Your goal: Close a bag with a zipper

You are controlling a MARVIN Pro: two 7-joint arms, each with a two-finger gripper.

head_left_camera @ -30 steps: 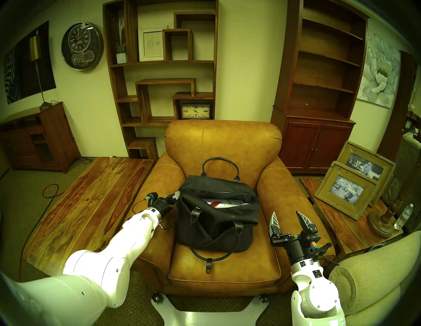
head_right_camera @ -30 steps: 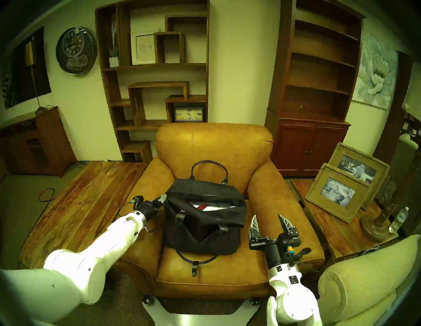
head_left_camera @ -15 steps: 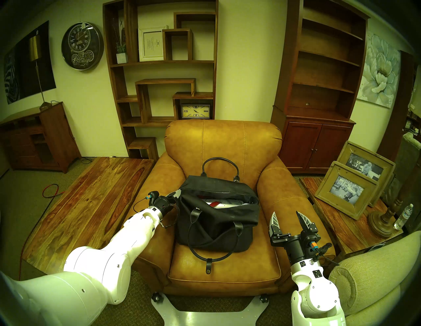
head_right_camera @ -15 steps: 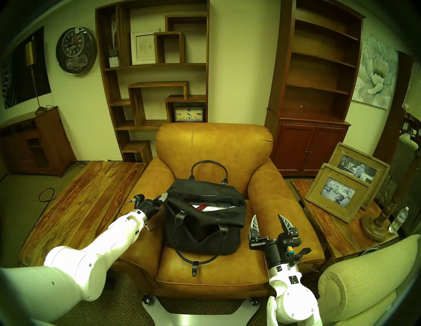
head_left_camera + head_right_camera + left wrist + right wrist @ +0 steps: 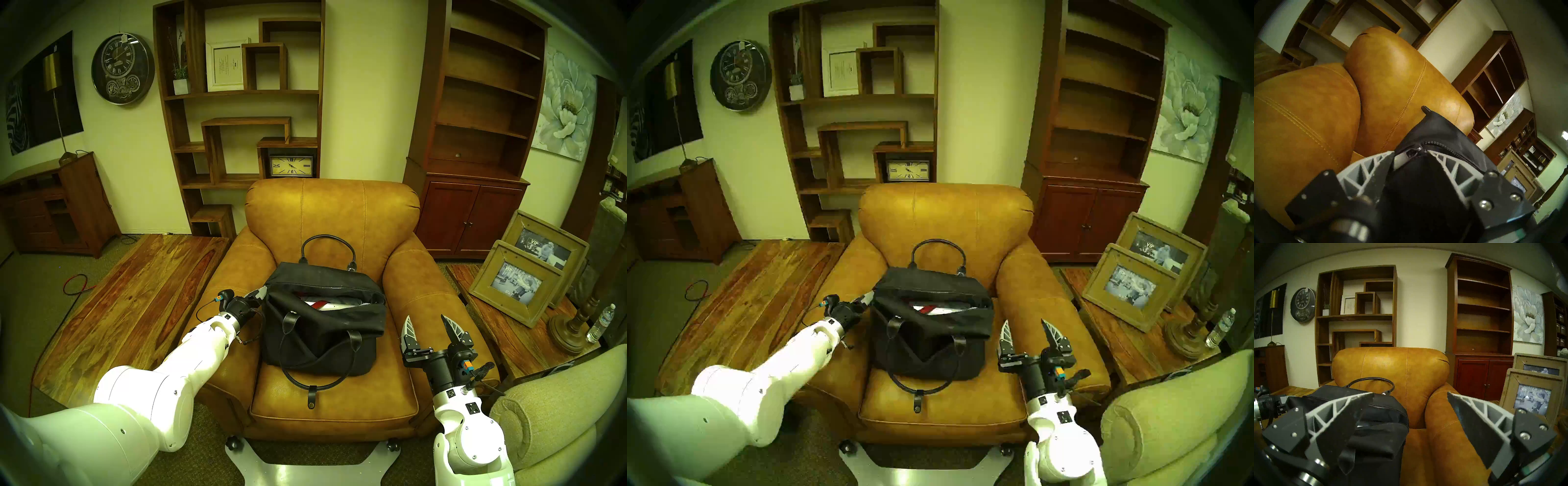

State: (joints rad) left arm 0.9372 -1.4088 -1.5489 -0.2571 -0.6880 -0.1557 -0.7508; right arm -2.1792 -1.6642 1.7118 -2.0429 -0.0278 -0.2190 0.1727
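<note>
A boxy black bag (image 5: 322, 325) sits on the seat of a tan leather armchair (image 5: 332, 210). Its top gapes, showing white and red contents. The zipper (image 5: 339, 287) runs along the top, and the left wrist view shows its teeth (image 5: 1440, 146) parted and the slider (image 5: 1411, 152) at the near end. My left gripper (image 5: 263, 292) is closing on the black fabric at the bag's left end (image 5: 1423, 186), one finger on each side just below the slider. My right gripper (image 5: 428, 322) stands open and empty to the right of the bag (image 5: 1376, 421), above the seat.
One bag handle (image 5: 327, 239) stands up at the back and the other (image 5: 315, 380) droops onto the seat front. A wooden table (image 5: 135, 305) lies to the left. A side table holds picture frames (image 5: 519, 281) and a water bottle (image 5: 600, 322) at right. A green sofa arm (image 5: 559, 407) is at near right.
My left gripper's fingers have closed in on the bag's left end, and the left wrist has shifted slightly. The right arm has not moved.
</note>
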